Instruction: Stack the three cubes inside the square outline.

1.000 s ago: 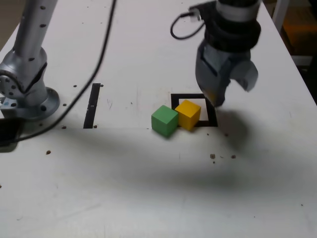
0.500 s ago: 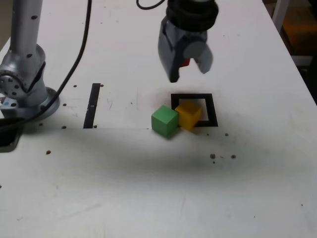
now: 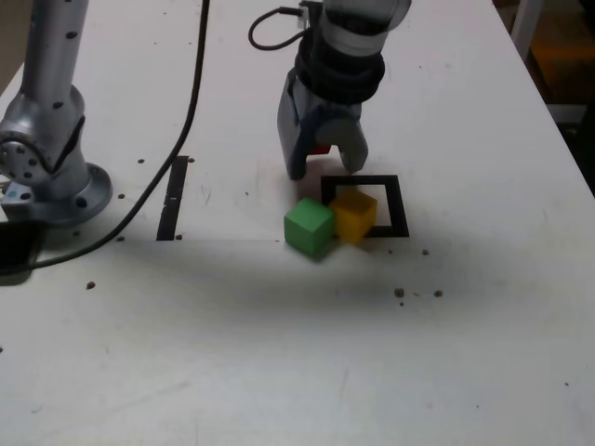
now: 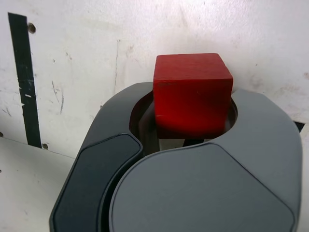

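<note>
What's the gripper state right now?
Gripper: shut on the red cube, carried above the table, beside the square outline.

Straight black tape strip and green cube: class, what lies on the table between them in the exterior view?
Nothing lies between the tape strip and the green cube; the exterior view shows only bare white table with faint scuffs.

one cube [image 3: 354, 213] inside square outline [image 3: 402, 203]

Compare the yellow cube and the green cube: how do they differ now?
The yellow cube lies partly inside the square outline; the green cube lies wholly outside it, on the exterior view's left. Their colours differ. They share size, rest on the table and appear to touch.
</note>
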`<state>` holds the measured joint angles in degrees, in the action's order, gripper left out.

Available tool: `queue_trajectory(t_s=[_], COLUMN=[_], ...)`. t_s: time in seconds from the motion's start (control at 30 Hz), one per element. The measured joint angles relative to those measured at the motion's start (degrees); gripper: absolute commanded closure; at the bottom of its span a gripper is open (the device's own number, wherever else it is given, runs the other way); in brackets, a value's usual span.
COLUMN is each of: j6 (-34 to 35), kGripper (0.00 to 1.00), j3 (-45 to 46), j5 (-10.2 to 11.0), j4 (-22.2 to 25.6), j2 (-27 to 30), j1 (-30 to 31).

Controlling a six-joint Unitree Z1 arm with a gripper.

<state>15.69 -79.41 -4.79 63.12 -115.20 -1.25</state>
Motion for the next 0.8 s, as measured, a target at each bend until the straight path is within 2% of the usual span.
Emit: queue_trajectory(t_s=[0.2, 0.53, 0.8], j6=[-0.71, -0.71, 0.27], kGripper=[0.79, 0.79, 0.79], j3=[0.20, 0.18, 0.07], j5=[-2.72, -5.81, -9.20], j4=[-0.85, -1.04, -1.52], j2=[-0.80, -1.12, -0.68], j1=[1.54, 5.17, 10.25])
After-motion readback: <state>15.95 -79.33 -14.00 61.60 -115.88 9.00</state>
